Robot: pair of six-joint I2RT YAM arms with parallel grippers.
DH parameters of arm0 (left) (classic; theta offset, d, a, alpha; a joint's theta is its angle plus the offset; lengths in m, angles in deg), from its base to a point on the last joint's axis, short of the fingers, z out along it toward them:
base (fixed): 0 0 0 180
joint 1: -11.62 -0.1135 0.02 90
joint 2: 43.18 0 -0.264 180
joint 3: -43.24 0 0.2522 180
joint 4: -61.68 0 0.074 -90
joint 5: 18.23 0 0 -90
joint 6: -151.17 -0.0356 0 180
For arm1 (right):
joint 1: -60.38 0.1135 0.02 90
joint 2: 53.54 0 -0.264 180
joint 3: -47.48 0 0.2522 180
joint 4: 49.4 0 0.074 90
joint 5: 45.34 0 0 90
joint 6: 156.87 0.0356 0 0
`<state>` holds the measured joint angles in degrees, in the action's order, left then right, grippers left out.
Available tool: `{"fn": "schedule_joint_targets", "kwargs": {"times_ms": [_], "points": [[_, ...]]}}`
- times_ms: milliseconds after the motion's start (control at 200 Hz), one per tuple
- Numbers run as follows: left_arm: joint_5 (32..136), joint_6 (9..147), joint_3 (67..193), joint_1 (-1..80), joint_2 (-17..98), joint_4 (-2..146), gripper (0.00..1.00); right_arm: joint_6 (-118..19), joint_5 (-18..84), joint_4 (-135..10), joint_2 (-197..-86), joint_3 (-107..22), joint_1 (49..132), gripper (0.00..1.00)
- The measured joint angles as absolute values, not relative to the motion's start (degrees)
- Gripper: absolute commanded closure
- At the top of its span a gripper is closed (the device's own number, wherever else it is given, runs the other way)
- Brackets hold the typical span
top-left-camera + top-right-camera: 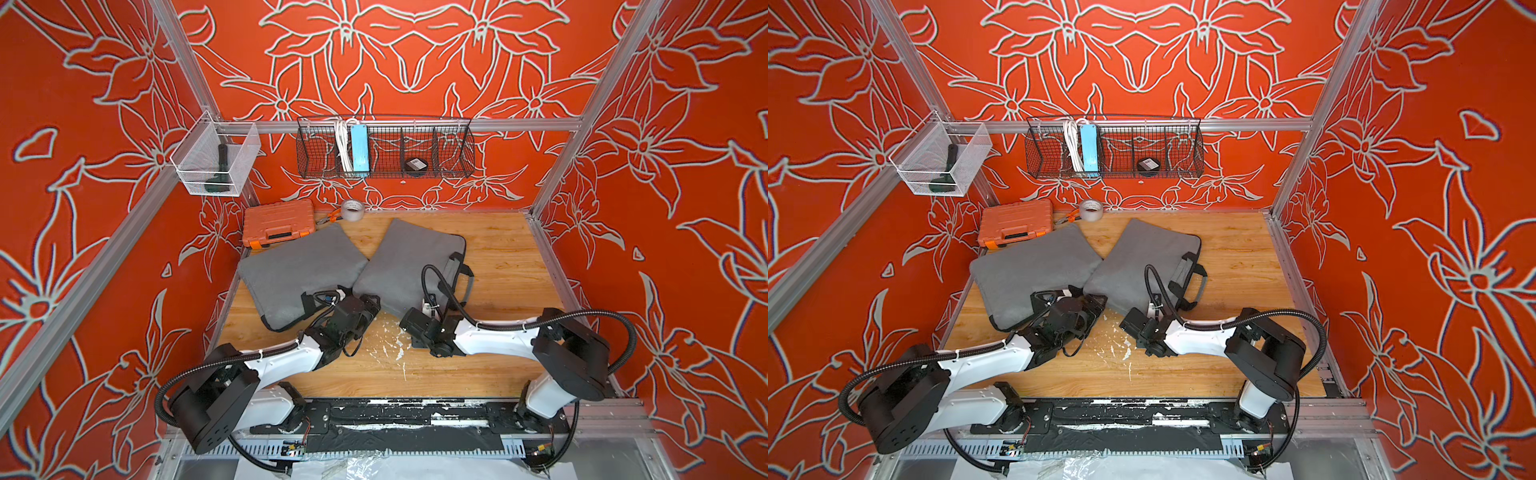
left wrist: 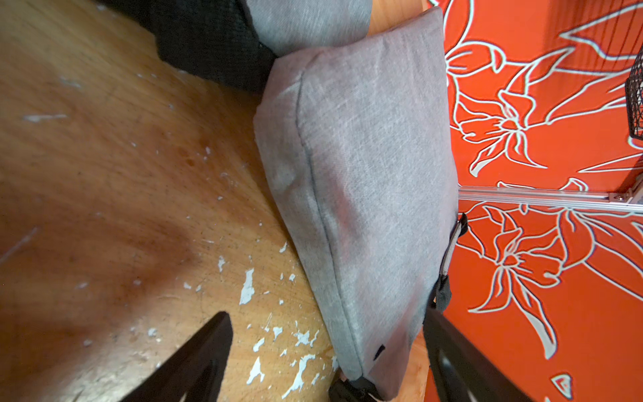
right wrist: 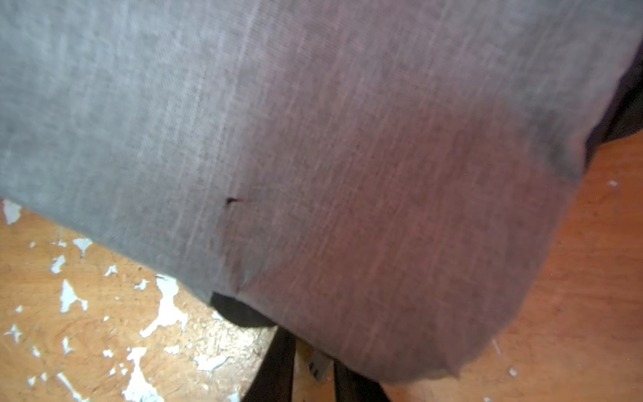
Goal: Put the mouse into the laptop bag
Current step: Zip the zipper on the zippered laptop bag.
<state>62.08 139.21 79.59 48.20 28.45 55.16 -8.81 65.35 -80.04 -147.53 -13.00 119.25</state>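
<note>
**Figure.** Two arms are working at the near edge of the laptop bag [image 1: 409, 262], which is lying flat on the wooden table [image 1: 498, 249] with its handles [image 1: 461, 274] along its right edge. Left of the laptop bag, a second grey bag [image 1: 299, 270] is lying with one corner touching it.

The left gripper [image 2: 325, 315] is hovering at the laptop bag's near left corner. Its fingers [image 2: 208, 348] are spreading wide to either side of that corner and holding nothing. Judged from this pose, it is standing ready to steady or lift the fabric.

Right of that corner, the right gripper [image 3: 313, 358] is pointing under the laptop bag's hem, probably seeking the opening. Its fingers [image 3: 278, 362] are standing close together, and a pale lettered scrap [image 3: 318, 369] is showing in the narrow gap. Whether they are pinching the scrap, the hem or nothing cannot be told.

The mouse is not showing in any view; it may be lying under an arm or inside the laptop bag. A dark rounded shape [image 3: 240, 309] is peeking from under the hem beside the right gripper, and blur is making it impossible to tell mouse from black trim. The laptop bag's zip and mouth are hidden as well
</note>
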Motion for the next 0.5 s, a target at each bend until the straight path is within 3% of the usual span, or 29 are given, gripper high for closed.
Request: {"fn": "schedule_joint_targets", "kwargs": {"times_ms": [90,245,500], "points": [[62.45,139.21,79.59,48.02,28.45,55.03,0.15,-8.59,65.41,-79.87,-147.60,-13.00,119.40,1.00],[64.90,139.11,79.41,47.98,30.18,51.99,0.14,-7.93,65.70,-79.69,-147.62,-12.98,119.67,1.00],[75.08,137.47,81.40,48.83,43.23,42.12,0.17,-11.67,65.33,-78.71,-145.92,-11.30,119.78,1.00]]}}
